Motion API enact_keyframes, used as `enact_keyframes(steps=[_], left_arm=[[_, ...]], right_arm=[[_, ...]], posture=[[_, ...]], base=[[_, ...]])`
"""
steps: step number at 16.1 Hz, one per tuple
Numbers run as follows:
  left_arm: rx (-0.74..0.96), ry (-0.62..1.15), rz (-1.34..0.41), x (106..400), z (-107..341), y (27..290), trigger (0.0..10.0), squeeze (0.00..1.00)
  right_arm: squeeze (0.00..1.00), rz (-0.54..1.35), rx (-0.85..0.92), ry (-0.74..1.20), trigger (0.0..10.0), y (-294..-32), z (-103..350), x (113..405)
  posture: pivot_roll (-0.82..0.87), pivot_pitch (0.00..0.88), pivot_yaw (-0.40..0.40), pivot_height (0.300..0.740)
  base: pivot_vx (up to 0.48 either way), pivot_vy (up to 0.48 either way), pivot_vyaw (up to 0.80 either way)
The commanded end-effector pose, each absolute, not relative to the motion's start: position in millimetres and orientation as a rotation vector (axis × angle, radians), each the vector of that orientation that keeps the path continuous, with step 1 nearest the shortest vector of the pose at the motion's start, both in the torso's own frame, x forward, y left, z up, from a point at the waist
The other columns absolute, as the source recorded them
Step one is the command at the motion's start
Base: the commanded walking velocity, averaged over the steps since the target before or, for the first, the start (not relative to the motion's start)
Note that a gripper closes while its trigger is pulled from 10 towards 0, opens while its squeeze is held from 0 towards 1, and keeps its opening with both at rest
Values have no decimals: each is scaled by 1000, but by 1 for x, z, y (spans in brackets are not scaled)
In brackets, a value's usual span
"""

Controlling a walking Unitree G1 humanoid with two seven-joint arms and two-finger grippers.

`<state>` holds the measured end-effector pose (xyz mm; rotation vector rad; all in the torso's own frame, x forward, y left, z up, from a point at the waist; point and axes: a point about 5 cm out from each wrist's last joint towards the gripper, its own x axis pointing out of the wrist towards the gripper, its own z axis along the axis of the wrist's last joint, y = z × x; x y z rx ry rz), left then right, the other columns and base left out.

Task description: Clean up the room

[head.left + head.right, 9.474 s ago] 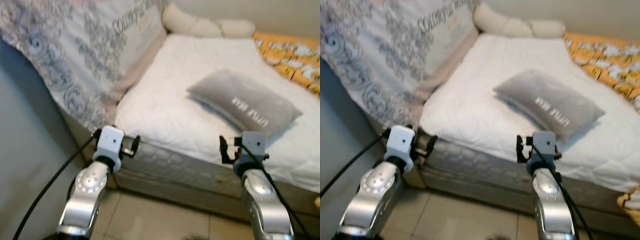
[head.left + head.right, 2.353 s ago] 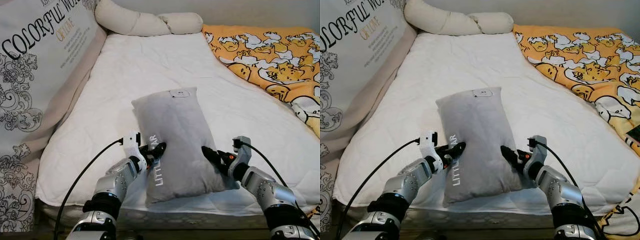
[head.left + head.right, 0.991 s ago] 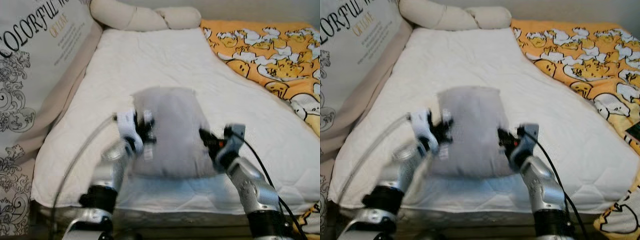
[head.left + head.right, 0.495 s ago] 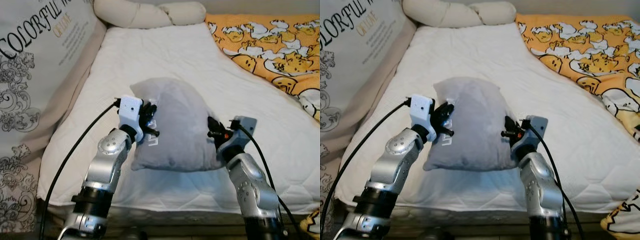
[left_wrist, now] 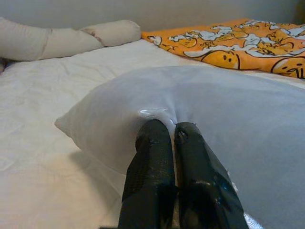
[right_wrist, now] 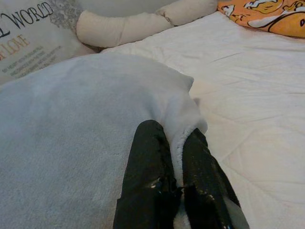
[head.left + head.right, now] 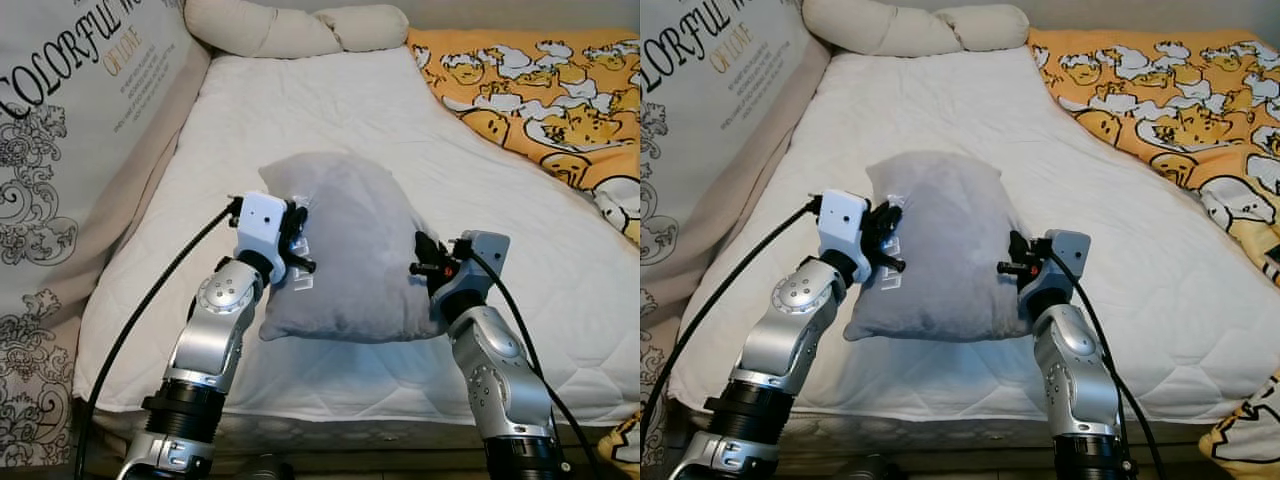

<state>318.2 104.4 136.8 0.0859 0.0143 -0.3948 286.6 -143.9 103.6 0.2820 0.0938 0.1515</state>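
White mattress (image 7: pixel 330 120) under grey pillow (image 7: pixel 350 250) pinched between left hand (image 7: pixel 296 243) and right hand (image 7: pixel 422 262).

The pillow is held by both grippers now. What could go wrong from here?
1. Each gripper pinches only a small fold of fabric at the side of the pillow: left gripper, right gripper. A fold may slip out and the pillow could swing from one side.
2. The pillow sags between the arms, its lower edge close to the mattress, so it may drag when moved.
3. If the arms pull apart, the fabric could be strained.
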Motion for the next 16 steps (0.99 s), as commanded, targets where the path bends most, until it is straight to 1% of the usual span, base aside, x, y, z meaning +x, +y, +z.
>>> enact_keyframes(steps=[1,12,16], left_arm=[[104,-37,-381,317,147,107,10000,0],[123,-35,-385,319,148,106,10000,0],[126,-42,-350,322,150,108,10000,0]], right_arm=[[0,152,267,34,10000,-143,116,289],[0,134,274,44,10000,-143,115,290],[0,109,283,54,10000,-147,113,291]], posture=[[59,0,48,740],[56,0,52,740],[60,0,47,740]], base=[[0,480,0],[0,480,0],[0,0,0]])
